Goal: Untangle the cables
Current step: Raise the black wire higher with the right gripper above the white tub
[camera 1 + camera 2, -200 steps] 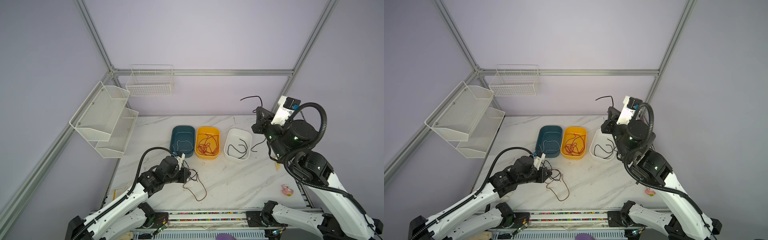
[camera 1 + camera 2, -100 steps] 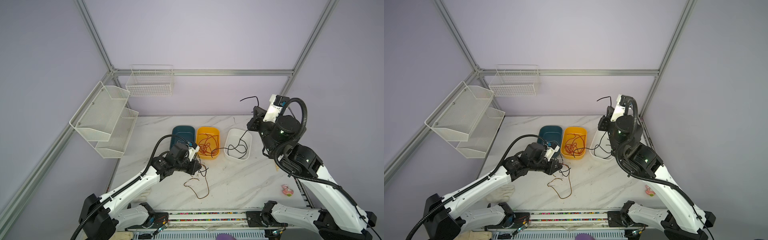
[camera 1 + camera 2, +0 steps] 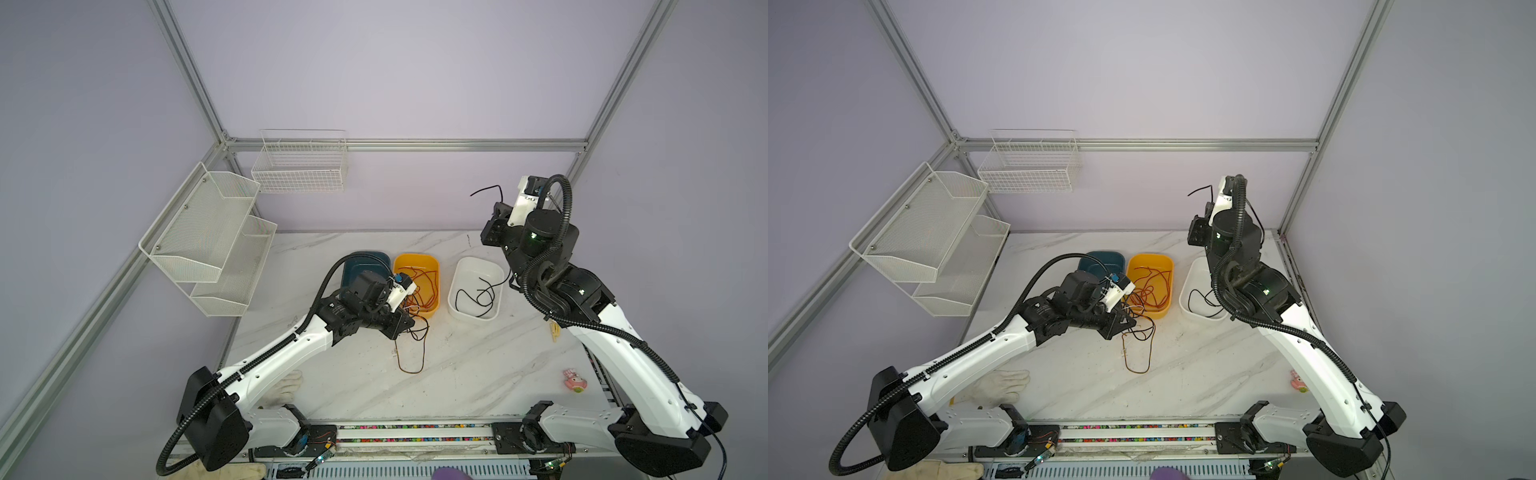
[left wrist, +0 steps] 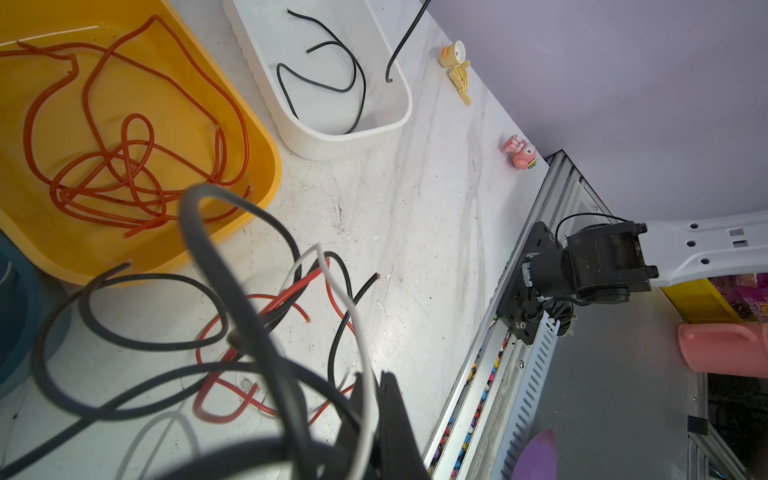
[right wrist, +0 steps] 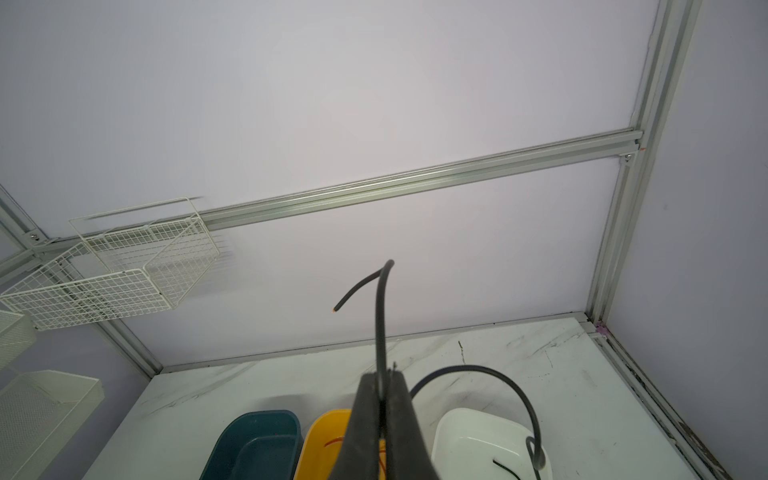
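The left gripper [image 4: 375,386] was clamped on the tangle of cables [image 4: 266,316], which spilled from its tips onto the table [image 3: 457,374], midway between the side edges and just beside the orange tray [image 4: 266,158]. High above the table, right of the middle, the right gripper [image 5: 381,386] pinched a black cable [image 5: 379,316] that drooped into the white tray [image 3: 454,286].

Three bins [image 3: 417,257], two arms [image 3: 282,353], two toys [image 3: 574,380]

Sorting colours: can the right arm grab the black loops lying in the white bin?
Probably not yet: the right gripper is shut on a black cable held above the white bin. Nothing covers the black loops, so the way looks free once it lets go.
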Robot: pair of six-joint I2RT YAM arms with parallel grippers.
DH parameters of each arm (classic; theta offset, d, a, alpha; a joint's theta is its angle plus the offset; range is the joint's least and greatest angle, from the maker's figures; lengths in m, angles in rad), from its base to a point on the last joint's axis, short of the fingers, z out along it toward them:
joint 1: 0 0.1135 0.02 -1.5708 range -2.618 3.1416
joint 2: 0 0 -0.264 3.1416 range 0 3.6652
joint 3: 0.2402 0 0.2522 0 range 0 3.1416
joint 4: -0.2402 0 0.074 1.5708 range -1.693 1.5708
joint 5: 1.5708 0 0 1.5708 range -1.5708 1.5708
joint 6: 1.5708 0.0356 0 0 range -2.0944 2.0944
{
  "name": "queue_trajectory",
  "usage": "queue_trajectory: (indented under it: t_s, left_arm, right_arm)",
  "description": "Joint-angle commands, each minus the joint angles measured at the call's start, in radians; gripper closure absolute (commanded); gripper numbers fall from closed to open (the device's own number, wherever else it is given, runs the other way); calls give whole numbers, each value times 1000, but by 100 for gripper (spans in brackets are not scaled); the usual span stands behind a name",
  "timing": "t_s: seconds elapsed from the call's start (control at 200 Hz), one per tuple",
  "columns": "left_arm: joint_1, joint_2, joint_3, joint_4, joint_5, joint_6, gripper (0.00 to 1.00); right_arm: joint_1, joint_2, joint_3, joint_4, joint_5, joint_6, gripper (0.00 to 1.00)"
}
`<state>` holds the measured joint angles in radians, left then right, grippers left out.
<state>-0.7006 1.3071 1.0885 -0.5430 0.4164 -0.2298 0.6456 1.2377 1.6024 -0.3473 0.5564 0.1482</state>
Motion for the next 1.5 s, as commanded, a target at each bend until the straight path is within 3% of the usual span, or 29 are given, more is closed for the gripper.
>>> queue_trajectory:
  t_s: [0.0, 0.15, 0.57, 0.98, 1.215, 1.495]
  left_arm:
    - [4, -5, -9, 29, 39, 62, 100]
    - [-10, -25, -26, 29, 70, 76, 100]
    - [-42, -45, -50, -135, -21, 88, 100]
    - [-46, -20, -63, -165, -87, 100, 100]
    - [-46, -23, -63, -178, -135, 108, 100]
    - [-46, -12, -64, -179, -136, 112, 100]
  right_arm:
    - [-31, -1, -8, 52, -3, -5, 100]
    - [-85, 11, -74, 102, -2, 9, 100]
    - [-121, 14, -124, 154, -1, 31, 100]
    - [-133, -76, -146, 187, 20, 59, 100]
    - [-135, -162, -195, 189, 117, 60, 100]
    - [-134, -236, -234, 230, 85, 84, 100]
